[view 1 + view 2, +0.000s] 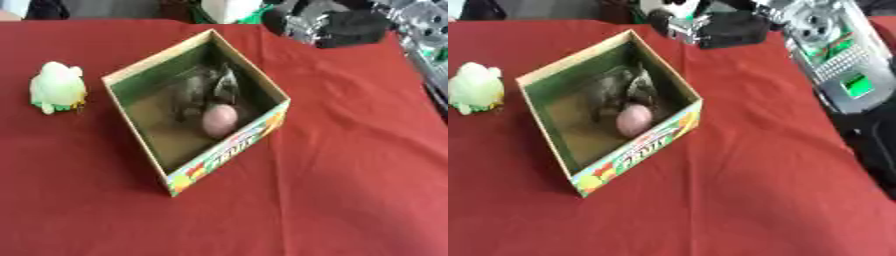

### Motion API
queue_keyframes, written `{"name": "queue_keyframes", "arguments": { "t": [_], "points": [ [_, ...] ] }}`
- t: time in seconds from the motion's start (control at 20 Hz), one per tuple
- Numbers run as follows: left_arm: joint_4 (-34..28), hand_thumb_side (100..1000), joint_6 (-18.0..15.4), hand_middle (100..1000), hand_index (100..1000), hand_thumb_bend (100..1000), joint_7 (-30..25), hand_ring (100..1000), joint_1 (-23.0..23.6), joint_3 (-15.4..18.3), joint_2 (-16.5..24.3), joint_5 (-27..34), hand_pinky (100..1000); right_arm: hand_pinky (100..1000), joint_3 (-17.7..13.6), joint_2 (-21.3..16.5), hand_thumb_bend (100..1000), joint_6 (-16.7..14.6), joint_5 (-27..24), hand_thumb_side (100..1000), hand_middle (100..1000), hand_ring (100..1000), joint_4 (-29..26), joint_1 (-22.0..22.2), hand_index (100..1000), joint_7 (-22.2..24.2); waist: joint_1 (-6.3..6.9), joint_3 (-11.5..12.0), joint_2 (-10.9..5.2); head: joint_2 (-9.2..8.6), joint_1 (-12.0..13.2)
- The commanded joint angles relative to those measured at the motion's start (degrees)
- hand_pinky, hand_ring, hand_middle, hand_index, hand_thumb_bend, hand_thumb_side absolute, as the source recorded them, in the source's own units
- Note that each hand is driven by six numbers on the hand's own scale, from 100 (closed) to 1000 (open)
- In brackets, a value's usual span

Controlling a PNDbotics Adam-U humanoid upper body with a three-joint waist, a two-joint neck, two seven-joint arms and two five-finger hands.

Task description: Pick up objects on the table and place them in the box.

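The desk (350, 175) is covered by a red cloth that fills nearly the whole of both views, its far edge running along the top.

An open cardboard box (229, 149) is set on the desk left of the middle, turned askew so that one corner points toward the far edge and another toward the near edge. Its inner walls are seen as plain brown and green, while the outer wall facing the near right is printed in bright colours with lettering that reads "FRUIT".

The right arm (833, 55) is seen entering from the far right corner, silver and grey with green patches, and is shown most fully in the right eye view. The right hand (710, 27) is held above the far edge of the desk, beyond the box and apart from it; it appears black with silver parts, and whether its fingers are curled or straight cannot be told. The left hand is shown in neither view.

A pale green and white soft toy (58, 87) is found near the left edge of the desk, well apart from the box.

Inside the box, a grey, irregular object (203, 90) is laid against the far walls, its kind not discernible. A small pink egg-shaped object (219, 120) is placed just beside it, near the printed wall.
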Motion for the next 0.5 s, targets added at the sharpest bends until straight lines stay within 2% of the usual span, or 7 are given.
{"name": "queue_keyframes", "arguments": {
  "t": [0.05,0.1,0.15,0.3,0.5],
  "points": [
    [-0.9,883,0.3,725,813,327,0.0,667,-0.5,0.7,1.7,-0.3,655,670,-3.7,-3.8,100,1.2,-5.0,893,766,826,-4.0,1.2,880,-6.6,0.23,-0.3,-0.99,-0.13,0.7],
    [-0.9,882,0.4,725,813,326,0.0,671,-0.4,0.7,1.8,-0.3,659,670,-4.7,-4.4,100,1.1,-7.2,1000,775,827,-5.0,2.2,882,-9.1,0.25,-0.5,-0.98,-0.13,0.9],
    [-0.9,878,0.6,725,812,310,0.1,672,-0.3,0.8,1.9,-0.3,659,668,-5.7,-5.0,100,1.1,-9.2,971,771,826,-5.7,3.2,882,-11.7,0.28,-0.6,-0.96,-0.08,1.1],
    [-0.9,876,1.2,726,813,289,0.3,671,0.0,0.9,2.3,-0.4,659,664,-8.2,-6.6,100,0.7,-14.1,1000,781,826,-7.9,6.7,882,-18.8,0.4,-1.1,-0.92,0.16,1.6],
    [-0.9,881,1.3,727,815,290,0.1,672,0.5,0.9,2.8,-0.5,660,660,-10.3,-7.7,100,-2.9,-19.9,1000,797,827,-8.5,10.5,886,-27.5,0.62,-1.6,-0.88,-0.2,1.3]
  ]
}}
